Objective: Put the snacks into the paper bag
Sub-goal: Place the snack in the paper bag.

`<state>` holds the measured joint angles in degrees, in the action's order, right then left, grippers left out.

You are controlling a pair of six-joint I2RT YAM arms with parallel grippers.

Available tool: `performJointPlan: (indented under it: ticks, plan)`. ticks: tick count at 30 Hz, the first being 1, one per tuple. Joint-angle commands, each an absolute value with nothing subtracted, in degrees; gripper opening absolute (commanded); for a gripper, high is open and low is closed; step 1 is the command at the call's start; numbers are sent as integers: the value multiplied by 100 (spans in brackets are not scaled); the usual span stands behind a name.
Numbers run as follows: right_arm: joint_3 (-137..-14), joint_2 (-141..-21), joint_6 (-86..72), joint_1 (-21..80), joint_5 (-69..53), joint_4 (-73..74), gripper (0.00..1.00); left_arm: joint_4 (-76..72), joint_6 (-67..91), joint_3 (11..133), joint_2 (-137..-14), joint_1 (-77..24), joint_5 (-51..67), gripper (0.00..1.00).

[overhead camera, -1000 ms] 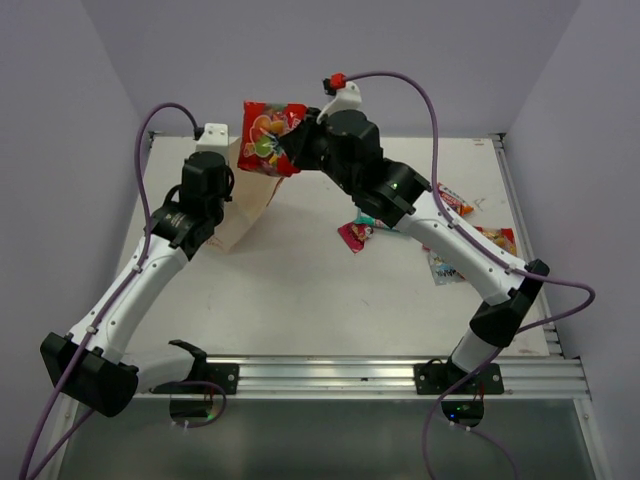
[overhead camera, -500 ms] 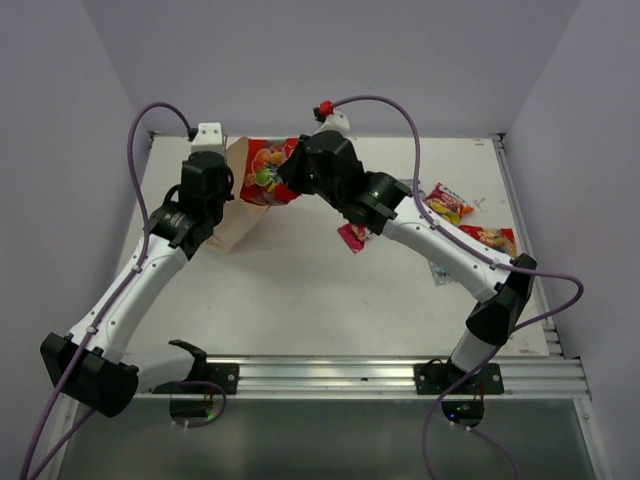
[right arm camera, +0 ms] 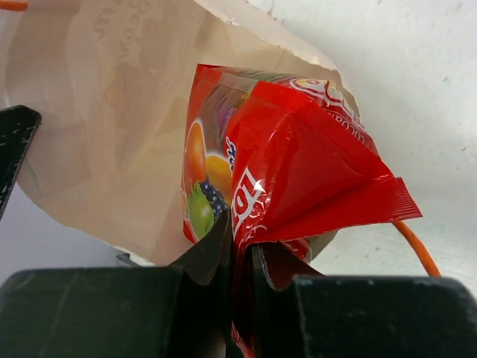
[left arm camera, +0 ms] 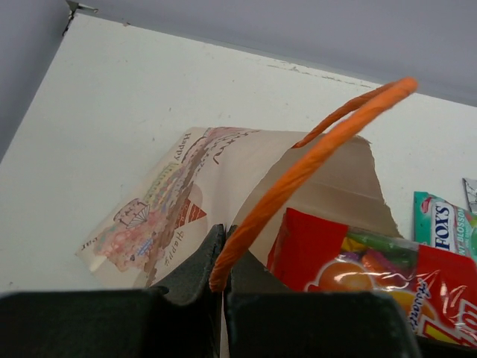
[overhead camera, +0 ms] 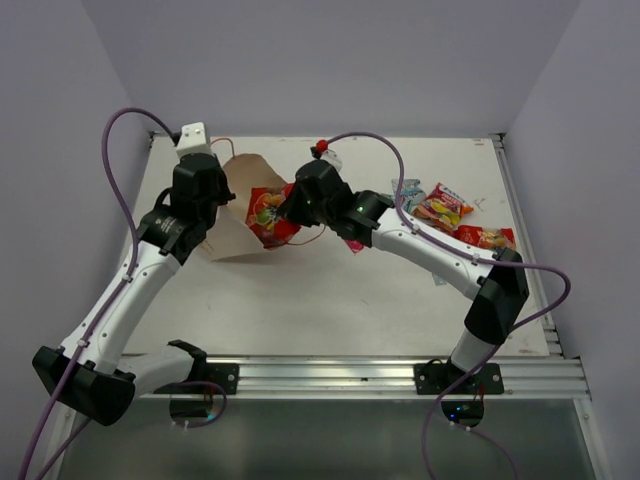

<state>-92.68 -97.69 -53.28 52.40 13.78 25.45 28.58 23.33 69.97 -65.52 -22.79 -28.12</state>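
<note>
Two grippers, both busy. L gripper (left arm camera: 222, 257) was clamped on the bag's paper rim, jaws together w/ the paper between, holding the bag (left arm camera: 186, 179) mouth open. R gripper (right arm camera: 238, 246) was pinched tight on a red pkt (right arm camera: 298, 171) near its crimped end. The pkt sat partway in the bag mouth, far end inside, gripped end outside by the lip. Other snacks lay on the table (overhead camera: 330, 300) to the right, apart from the bag, incl. a FOX'S pkt (left arm camera: 443, 224).

Risks, as I judged:
- Letting go too soon could leave the pkt hung on the paper lip or sliding back out, since part was outside.
- The mouth depended on the pinched paper rim. If that slid thru the jaws, the mouth would prob. sag shut.
- R fingers pushing deeper could crease or tear the paper edge.

Writing: "FOX'S" in dark blue on the teal-white pkt. Bag print had small script, prob. "Happy", rest too small to read. Red pkt's white lettering was folded over, unreadable.
</note>
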Motion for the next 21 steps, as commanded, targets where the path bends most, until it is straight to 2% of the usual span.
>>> performJointPlan:
  ticks: [1, 12, 21]
  plan:
    - [-9255, -9694, -6107, 5265, 1038, 1732, 0, 2804, 2847, 7067, -6425, -2294, -2663, 0]
    - [-8948, -9721, -6881, 5396, 897, 1485, 0, 2443, 3410, 6504, -6424, -3032, -3436, 0]
    - [-8675, -9887, -7295, 5598, 1388, 1512, 0, 2496, 3612, 6671, -6645, -3471, -3401, 0]
